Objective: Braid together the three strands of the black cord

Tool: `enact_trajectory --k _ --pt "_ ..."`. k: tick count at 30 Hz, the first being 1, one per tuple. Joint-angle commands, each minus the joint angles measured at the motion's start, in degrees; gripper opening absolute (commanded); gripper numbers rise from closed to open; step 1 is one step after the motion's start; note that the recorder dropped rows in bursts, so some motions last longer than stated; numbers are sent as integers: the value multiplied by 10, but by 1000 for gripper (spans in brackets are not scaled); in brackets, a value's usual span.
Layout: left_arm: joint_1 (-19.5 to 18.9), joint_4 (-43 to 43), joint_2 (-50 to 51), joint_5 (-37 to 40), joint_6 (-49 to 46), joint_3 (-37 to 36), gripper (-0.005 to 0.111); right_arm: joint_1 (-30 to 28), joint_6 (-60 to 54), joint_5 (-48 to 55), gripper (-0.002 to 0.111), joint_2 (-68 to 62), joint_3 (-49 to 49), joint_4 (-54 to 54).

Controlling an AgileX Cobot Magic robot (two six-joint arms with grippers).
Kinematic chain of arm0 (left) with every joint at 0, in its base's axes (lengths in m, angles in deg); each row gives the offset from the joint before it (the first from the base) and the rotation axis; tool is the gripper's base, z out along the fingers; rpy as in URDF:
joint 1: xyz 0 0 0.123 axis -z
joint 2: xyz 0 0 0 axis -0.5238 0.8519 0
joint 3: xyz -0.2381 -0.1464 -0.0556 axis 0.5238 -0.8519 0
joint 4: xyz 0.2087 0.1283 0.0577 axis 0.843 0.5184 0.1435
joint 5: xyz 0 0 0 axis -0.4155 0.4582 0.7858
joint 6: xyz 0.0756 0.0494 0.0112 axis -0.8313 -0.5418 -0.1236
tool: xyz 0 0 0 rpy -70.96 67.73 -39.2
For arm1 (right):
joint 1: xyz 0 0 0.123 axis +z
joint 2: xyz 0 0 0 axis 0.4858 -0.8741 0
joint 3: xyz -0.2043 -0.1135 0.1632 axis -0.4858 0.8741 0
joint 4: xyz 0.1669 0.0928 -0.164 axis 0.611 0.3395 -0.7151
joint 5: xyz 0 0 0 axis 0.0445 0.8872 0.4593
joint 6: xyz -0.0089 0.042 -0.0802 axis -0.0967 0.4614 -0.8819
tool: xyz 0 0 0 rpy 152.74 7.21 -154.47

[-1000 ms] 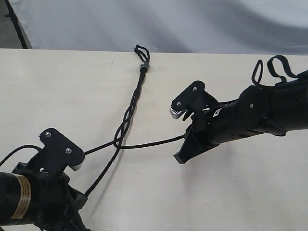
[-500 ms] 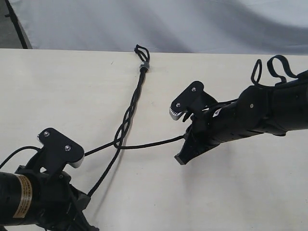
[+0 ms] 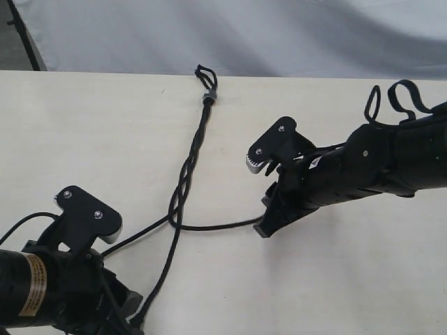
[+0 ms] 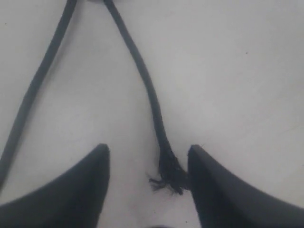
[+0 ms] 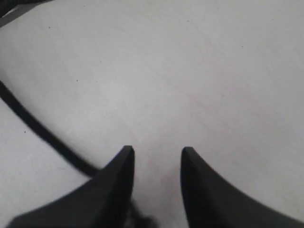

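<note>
Inside released left hand, frayed strand end, unclear in exterior view

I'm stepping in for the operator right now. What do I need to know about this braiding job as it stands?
Left end effector: open, a strand's frayed end lies between its jaws, ungripped.
Right end effector: open, holding nothing; a strand runs beside it.
Black cord: on the table, braided partway down from its grey band.
To do: the three strands fan out loose below; regrasp and keep braiding.
</note>
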Motion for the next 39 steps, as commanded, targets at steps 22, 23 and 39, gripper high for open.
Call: enact_trajectory --k 22,23,39 --pt "-1 -7 -5 -5 6 -5 62 -2 2 -54 60 118 -33 59" --pt "-1 -7 -5 -8 6 -5 62 -2 2 -54 60 118 -33 59" --pt "-1 -7 -5 -21 6 -5 62 -2 2 -54 60 118 -33 59"
